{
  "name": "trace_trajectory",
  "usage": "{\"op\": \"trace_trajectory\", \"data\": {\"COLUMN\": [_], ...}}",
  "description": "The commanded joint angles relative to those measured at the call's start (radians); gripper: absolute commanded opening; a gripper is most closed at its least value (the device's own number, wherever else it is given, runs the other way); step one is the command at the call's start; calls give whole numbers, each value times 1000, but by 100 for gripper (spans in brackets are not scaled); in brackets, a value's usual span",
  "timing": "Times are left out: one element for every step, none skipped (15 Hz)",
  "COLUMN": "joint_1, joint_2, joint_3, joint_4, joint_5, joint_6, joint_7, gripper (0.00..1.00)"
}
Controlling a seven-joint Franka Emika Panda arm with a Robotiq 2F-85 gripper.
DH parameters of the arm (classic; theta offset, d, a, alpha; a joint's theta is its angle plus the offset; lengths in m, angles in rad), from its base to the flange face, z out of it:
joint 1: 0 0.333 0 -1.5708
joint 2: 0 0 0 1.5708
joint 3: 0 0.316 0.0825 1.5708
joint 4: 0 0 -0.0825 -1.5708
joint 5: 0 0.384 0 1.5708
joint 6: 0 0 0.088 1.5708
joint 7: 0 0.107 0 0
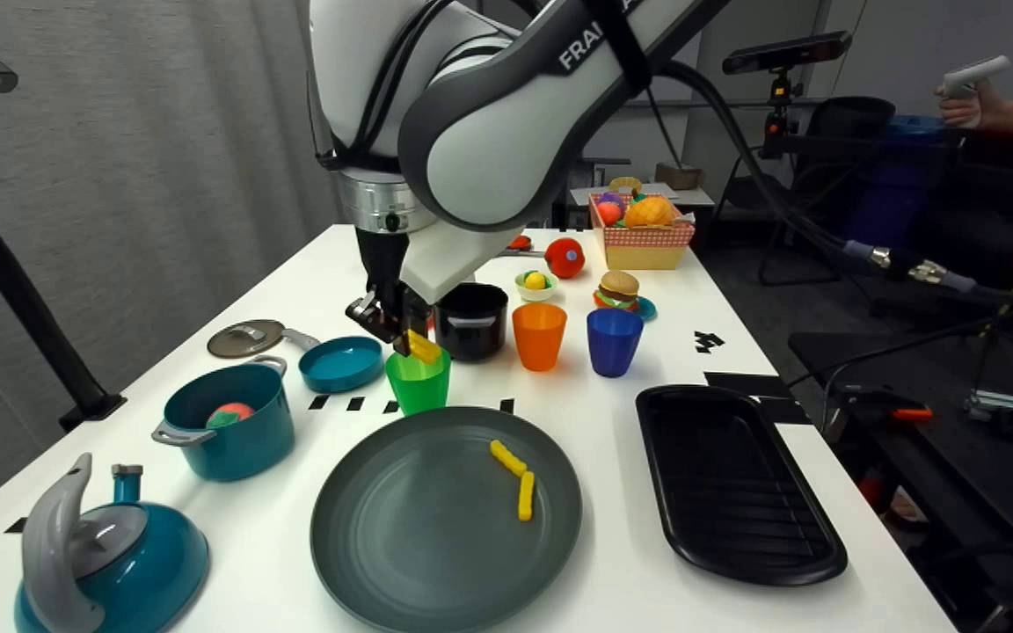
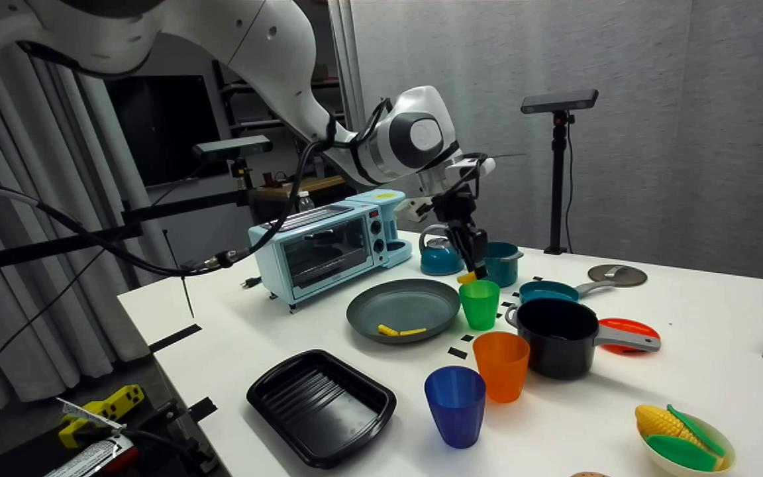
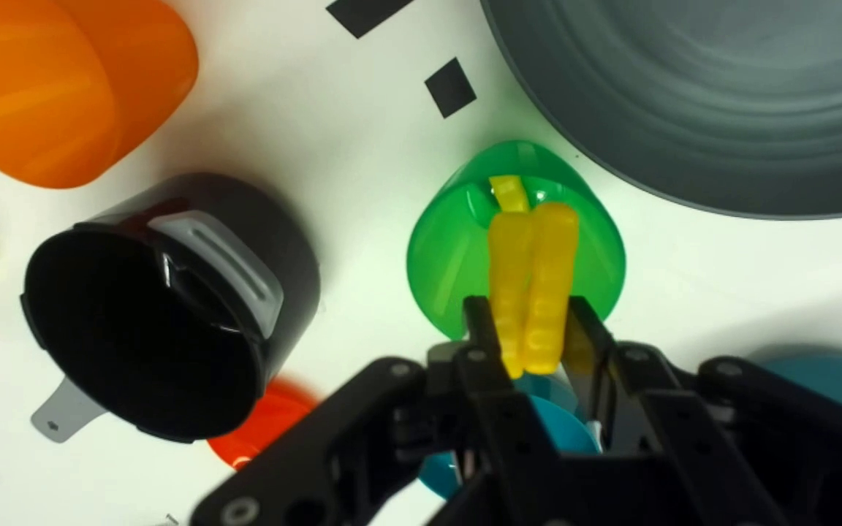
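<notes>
Gripper point(image 3: 531, 318): narrow, its two fingers point(image 3: 481, 325) pinching the sticks between them at the lower centre of the wrist frame.
Yellow sticks point(image 3: 554, 277): two, side by side, gripped near one end, the free ends out over the green cup point(image 3: 446, 256); whether they touch its rim I can't tell.
Another stick point(image 3: 510, 191): its tip shows within the cup's outline, just past the held pair.
Arm point(image 1: 489, 149): in an exterior view it slopes from the upper right down to the centre, wrist pointing downward.
Left edge: the table point(image 1: 251, 563) ends along a slant through the left of the frame; the teal pot point(image 1: 243, 444) and pan point(image 1: 348, 359) stand between that and the cup.
Plate point(image 1: 419, 545): bottom centre, near the cup, two loose sticks point(image 1: 526, 497) on it.
Black pot point(image 1: 476, 345): close by, just right of the gripper; then the orange cup point(image 1: 539, 338) and blue cup point(image 1: 614, 343).
Tray point(image 1: 735, 492): lower right, white tabletop between it and the plate, the right edge near it.
</notes>
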Motion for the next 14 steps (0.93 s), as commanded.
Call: {"op": "trace_trajectory", "data": {"joint_1": [-1,-1,-2,-2,-2,0,0,1,2,3,3,1,0,0], "joint_2": [26,30,33,37,42,46,50,54,57,60,63,66,68,70], "joint_3": [0,0,-1,0,-2,-3,-3,-4,-4,-5,-3,-1,1,1], "joint_4": [52,55,59,64,69,73,75,78,78,80,82,85,87,89], "joint_5": [8,6,5,6,5,4,2,1,-1,-2,-1,2,4,4], "joint_6": [-43,-46,-49,-52,-53,-55,-53,-50,-45,-44,-46,-48,-50,-50], "joint_7": [13,14,13,13,15,16,14,14,11,11,10,7,4,4], "gripper": [7,7,7,7,7,26,53,54,60,67,76,83,92,98]}}
